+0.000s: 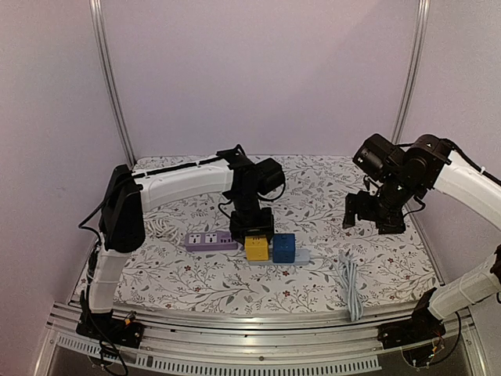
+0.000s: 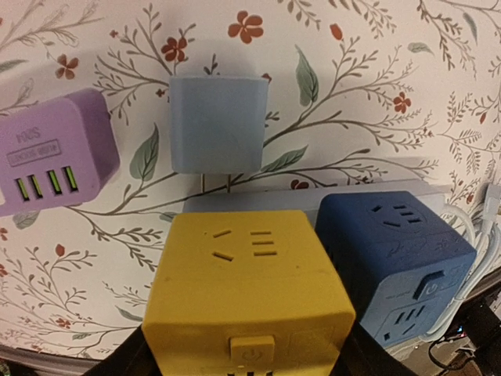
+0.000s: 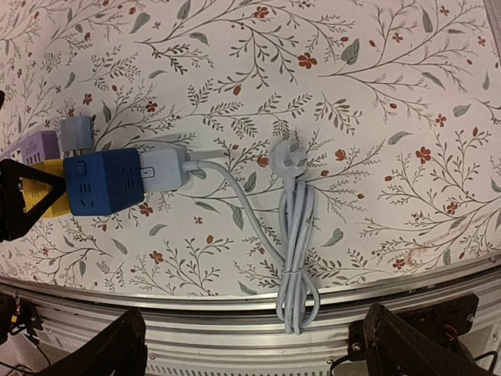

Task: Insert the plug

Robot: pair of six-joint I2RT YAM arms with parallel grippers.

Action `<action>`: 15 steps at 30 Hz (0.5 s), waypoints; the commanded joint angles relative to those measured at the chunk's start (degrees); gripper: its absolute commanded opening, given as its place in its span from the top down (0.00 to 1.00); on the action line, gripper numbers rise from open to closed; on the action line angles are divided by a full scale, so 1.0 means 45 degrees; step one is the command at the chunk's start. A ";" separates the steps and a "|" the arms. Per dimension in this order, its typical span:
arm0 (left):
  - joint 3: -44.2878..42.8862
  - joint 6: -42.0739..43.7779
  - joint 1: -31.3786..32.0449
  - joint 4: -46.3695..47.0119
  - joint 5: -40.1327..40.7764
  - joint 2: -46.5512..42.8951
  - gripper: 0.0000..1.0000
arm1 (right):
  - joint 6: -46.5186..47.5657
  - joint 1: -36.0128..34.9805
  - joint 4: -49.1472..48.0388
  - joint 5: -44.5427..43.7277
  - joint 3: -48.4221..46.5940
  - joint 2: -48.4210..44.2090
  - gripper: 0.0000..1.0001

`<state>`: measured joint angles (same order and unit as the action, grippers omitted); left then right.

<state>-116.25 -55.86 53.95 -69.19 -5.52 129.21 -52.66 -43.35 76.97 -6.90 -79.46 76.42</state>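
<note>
A yellow cube-shaped plug block (image 2: 249,290) fills the lower left wrist view, and my left gripper (image 2: 246,362) is shut on it, a black finger on each side. From above, the left gripper (image 1: 252,229) stands over this yellow cube (image 1: 256,247) at the left end of a grey power strip (image 1: 301,258). A blue cube (image 1: 283,247) sits on the strip beside it. Whether the yellow cube's pins are seated is hidden. My right gripper (image 1: 374,213) hangs open above the table's right side, holding nothing.
A purple socket block (image 1: 210,240) lies left of the strip. A pale blue adapter (image 2: 219,124) lies pins-down toward the strip. The strip's bundled grey cable (image 3: 297,251) with its plug head (image 3: 286,153) lies near the front rail (image 3: 235,301).
</note>
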 commanded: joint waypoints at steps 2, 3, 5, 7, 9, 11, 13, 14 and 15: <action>0.0167 -0.0251 0.0081 -0.0002 0.0870 0.0897 1.00 | -0.0159 0.0044 0.1034 0.0025 0.0470 -0.0505 0.05; 0.0095 -0.0186 0.0085 -0.0038 0.0860 0.0965 1.00 | -0.0185 0.0034 0.1003 0.0028 0.0519 -0.0526 0.05; 0.0033 -0.0022 0.0090 -0.0133 0.0801 0.1103 1.00 | -0.0225 0.0039 0.0965 0.0048 0.0565 -0.0570 0.05; 0.0032 0.0191 0.0100 -0.0198 0.0840 0.1153 1.00 | -0.0216 0.0044 0.0914 0.0048 0.0612 -0.0576 0.05; -0.0013 0.0437 0.0146 -0.0220 0.0926 0.1187 1.00 | -0.0211 0.0033 0.0809 0.0048 0.0672 -0.0558 0.05; -0.0091 0.0668 0.0210 -0.0305 0.1030 0.1333 1.00 | -0.0199 0.0039 0.0717 0.0065 0.0737 -0.0520 0.05; -0.0125 0.0767 0.0297 -0.0411 0.1123 0.1474 1.00 | -0.0228 0.0039 0.0624 0.0105 0.0781 -0.0491 0.05; -0.0115 0.0769 0.0337 -0.0451 0.1167 0.1528 1.00 | -0.0215 0.0034 0.0583 0.0116 0.0783 -0.0472 0.05; -0.0089 0.0762 0.0364 -0.0463 0.1143 0.1605 1.00 | -0.0238 0.0033 0.0563 0.0122 0.0768 -0.0446 0.05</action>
<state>-118.32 -54.98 54.26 -70.63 -4.43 130.47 -52.95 -43.35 76.97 -6.74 -76.64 74.72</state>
